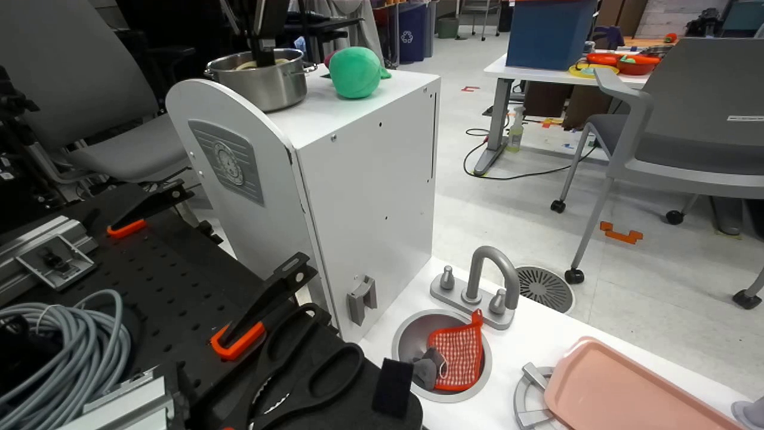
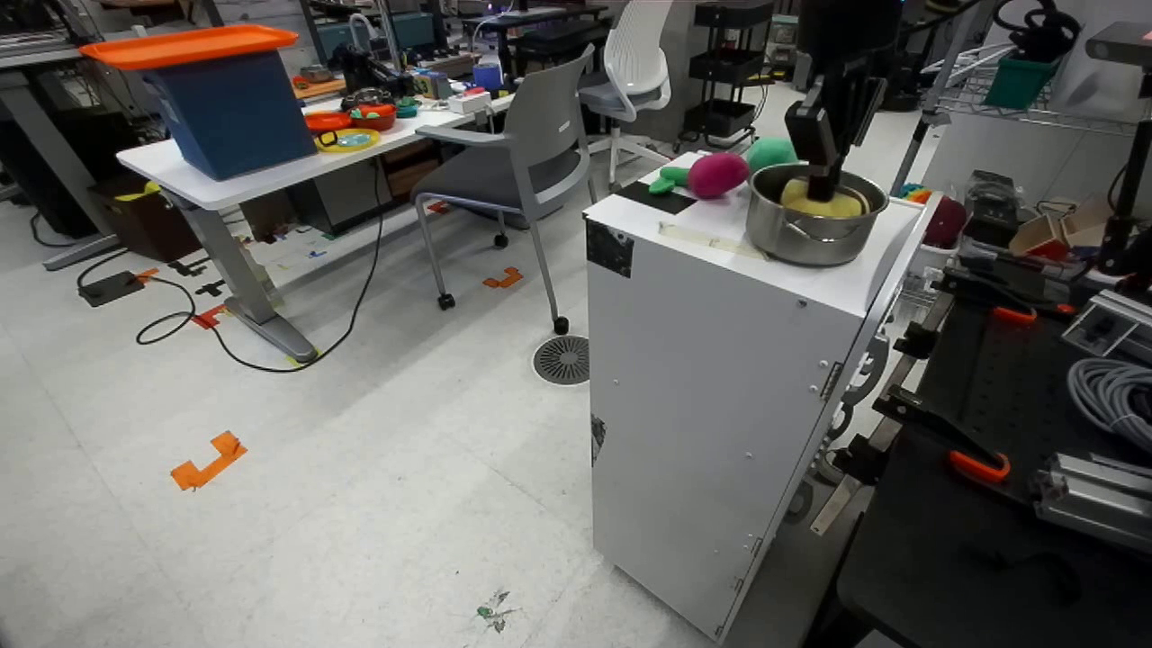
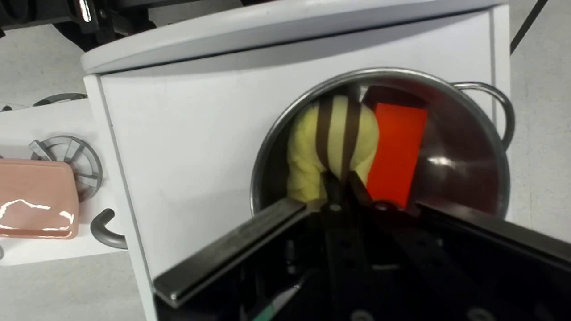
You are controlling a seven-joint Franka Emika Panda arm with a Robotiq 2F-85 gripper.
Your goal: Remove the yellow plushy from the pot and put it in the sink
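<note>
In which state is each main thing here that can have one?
Shiny round steel pot: uncovered.
Soft striped yellow plushy: inside the pot.
Black two-fingered gripper: closed on the plushy.
Round grey sink: holding red checked cloth.
Dark blue box: covered by orange lid.
Arched grey faucet: no water visible.

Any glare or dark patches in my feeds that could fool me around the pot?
Wrist view: bright glint inside the pot; the near-black gripper partly merges with brown stripes on the yellow plushy; glare streaks the pink tray. In both exterior views, the gripper reads dark, little detail. In an exterior view, the sink carries no strong glare.
</note>
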